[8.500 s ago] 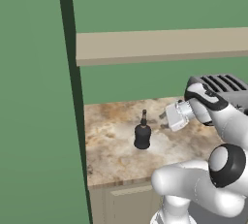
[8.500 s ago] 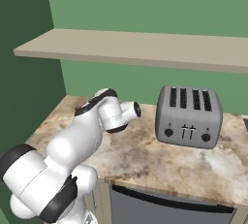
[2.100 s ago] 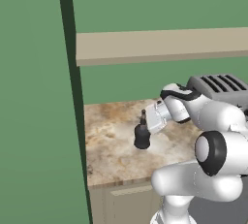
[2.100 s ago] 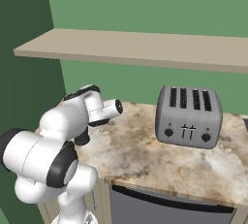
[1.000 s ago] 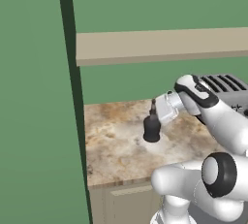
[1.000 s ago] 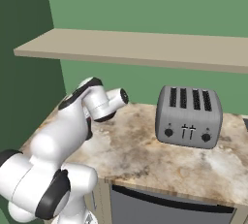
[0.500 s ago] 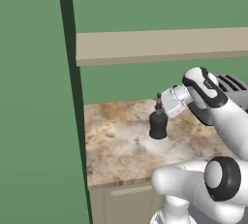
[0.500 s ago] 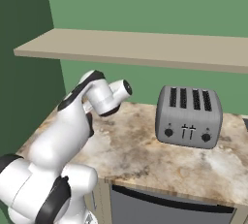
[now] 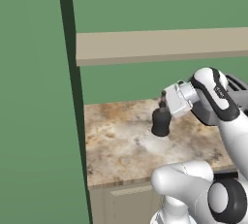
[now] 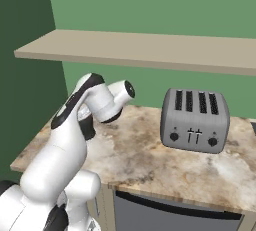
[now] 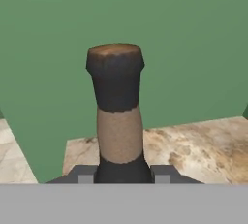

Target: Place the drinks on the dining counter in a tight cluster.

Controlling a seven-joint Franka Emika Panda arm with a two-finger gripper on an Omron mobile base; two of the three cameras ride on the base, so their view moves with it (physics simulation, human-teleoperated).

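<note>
The gripper (image 9: 164, 105) is clamped tight on the thin neck of the squat black bottle (image 9: 161, 121), holding it upright just above the marbled beige-brown stone bench (image 9: 121, 145) under the beige wall shelves (image 9: 160, 46). Seen from the hand, the dark fingertips (image 11: 83, 173) press the bottle's neck from both sides. A silver four-slot toaster (image 10: 195, 120) stands at about three o'clock from the bottle, well apart.
</note>
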